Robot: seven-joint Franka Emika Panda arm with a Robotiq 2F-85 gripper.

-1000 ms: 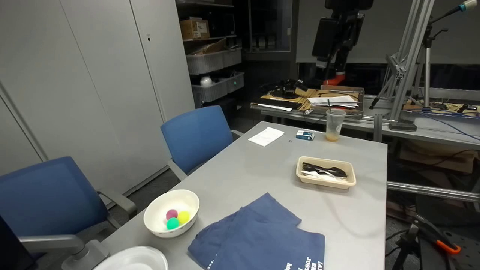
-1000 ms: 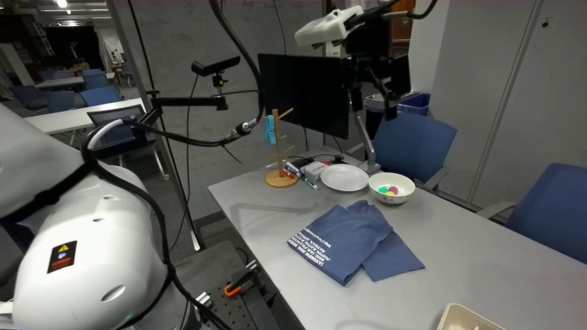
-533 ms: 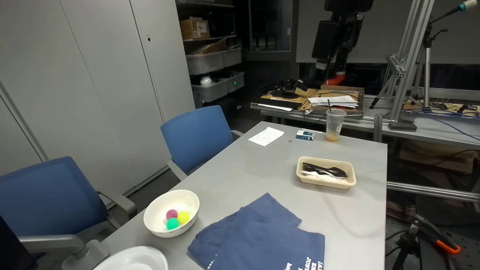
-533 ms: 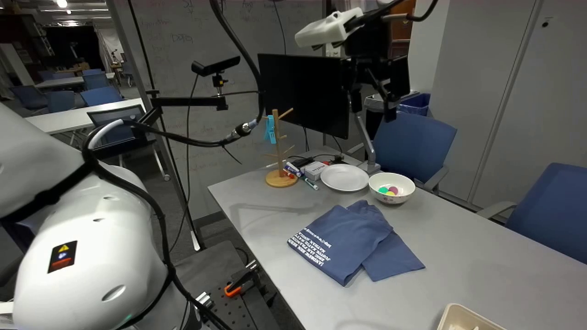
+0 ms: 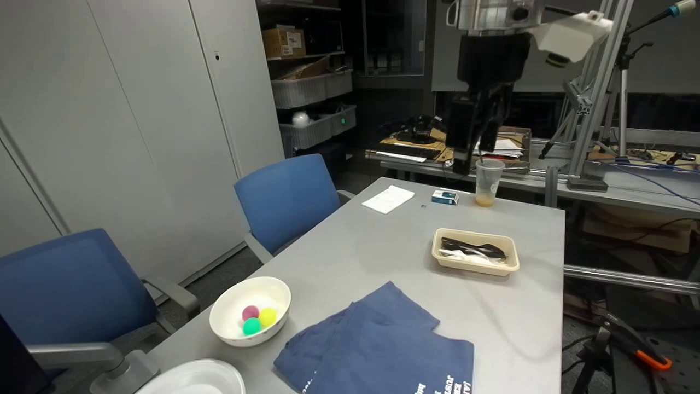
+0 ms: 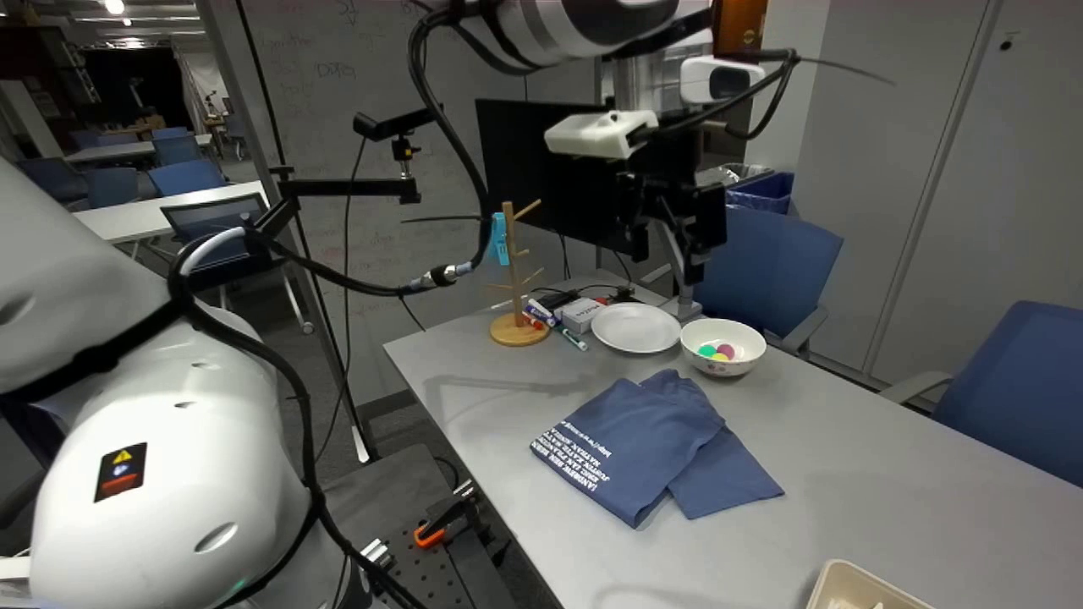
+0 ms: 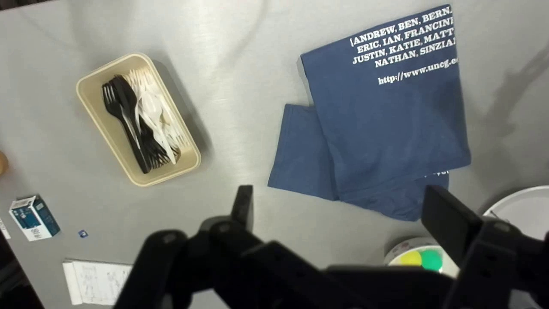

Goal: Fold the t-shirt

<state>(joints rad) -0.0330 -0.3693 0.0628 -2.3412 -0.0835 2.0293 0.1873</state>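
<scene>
Wrist view: t-shirt (image 7: 386,124) lies toward one o'clock of an empty gripper (image 7: 340,201)

Taking twelve as the top of that view, the t-shirt rests on the table (image 7: 240,128), its middle just short of one o'clock from the gap between the fingers (image 7: 448,221). I can't pick out a clear long axis: the main panel (image 7: 394,111) is near square, its sides running roughly twelve to six, with white lettering (image 7: 403,40) at the twelve o'clock end. A flap (image 7: 302,154) pokes from under it toward eight o'clock, which puts it toward eleven from the gap. Only one arm (image 6: 186,431) works here, so there is no nearer one to choose.

My guess is that the flap gets folded next, carried toward two o'clock. Its outer edge runs about twelve to six, and the jaws would meet along nine to three, square across it; I'd expect little wrist turning, mostly a long way down.

The fingers stand wide apart, holding nothing. In an exterior view the arm arches over from the nine o'clock side, and the gripper hangs pointing near six o'clock, well above the table and touching no cloth. A bowl (image 6: 723,347) stands near the t-shirt there, toward one o'clock, so I'd give it room.
</scene>
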